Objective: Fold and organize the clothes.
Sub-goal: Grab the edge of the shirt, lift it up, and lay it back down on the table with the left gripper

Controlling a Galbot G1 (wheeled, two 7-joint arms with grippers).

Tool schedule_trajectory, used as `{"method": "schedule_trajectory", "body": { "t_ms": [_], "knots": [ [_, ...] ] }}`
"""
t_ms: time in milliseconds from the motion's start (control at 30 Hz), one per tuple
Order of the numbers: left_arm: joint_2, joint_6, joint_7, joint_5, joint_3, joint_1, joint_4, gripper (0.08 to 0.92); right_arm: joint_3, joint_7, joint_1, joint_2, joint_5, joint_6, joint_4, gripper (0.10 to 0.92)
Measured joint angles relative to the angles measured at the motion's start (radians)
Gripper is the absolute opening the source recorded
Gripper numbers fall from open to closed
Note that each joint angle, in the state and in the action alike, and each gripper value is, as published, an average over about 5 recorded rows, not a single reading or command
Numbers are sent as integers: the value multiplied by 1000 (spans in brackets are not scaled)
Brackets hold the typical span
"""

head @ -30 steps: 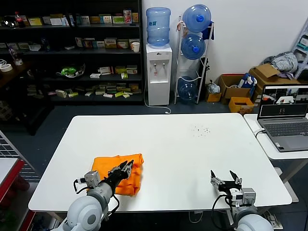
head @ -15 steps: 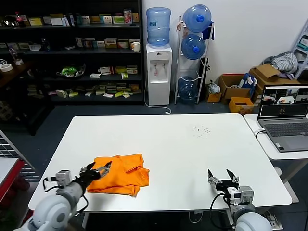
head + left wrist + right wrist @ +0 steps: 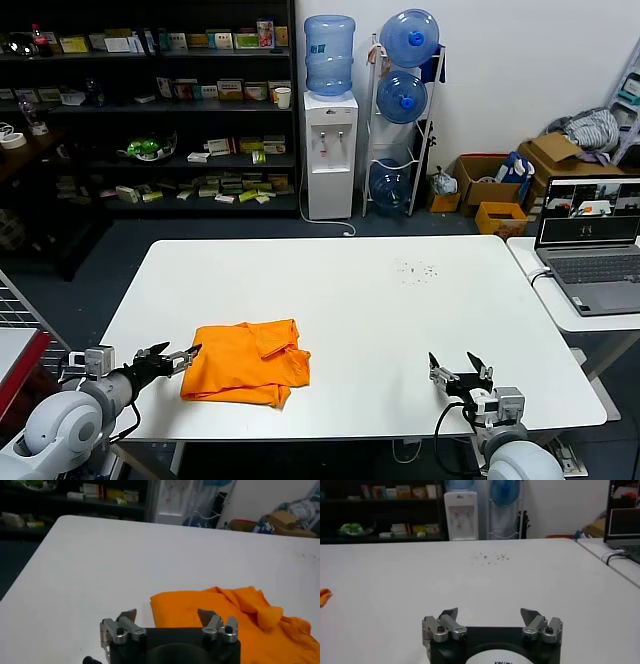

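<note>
The orange T-shirt lies folded into a rough rectangle on the white table, near its front left. It fills the lower right of the left wrist view, slightly rumpled; no lettering shows. My left gripper is open and empty, just left of the shirt's edge, apart from it. In its wrist view the left gripper has its jaws spread wide. My right gripper is open and empty near the table's front right, far from the shirt; the right gripper faces bare table. A sliver of the shirt shows there.
A laptop sits on a side table at the right. A water dispenser, bottle rack and shelves stand behind the table. Small dark specks mark the table's far right.
My left gripper has let go of the shirt and drawn back to the left, off the cloth. The shirt lies flatter. My right gripper has barely moved.
</note>
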Motion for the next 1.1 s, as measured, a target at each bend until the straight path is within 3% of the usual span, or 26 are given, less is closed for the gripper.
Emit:
{"method": "schedule_trajectory", "body": {
  "t_ms": [633, 1100],
  "knots": [
    [-13, 6, 24, 21, 118, -78, 88, 795, 5, 3, -7, 4, -3, -2, 2, 823],
    [-24, -8, 14, 21, 151, -111, 103, 419, 3, 5, -6, 3, -4, -3, -2, 823]
  ]
}}
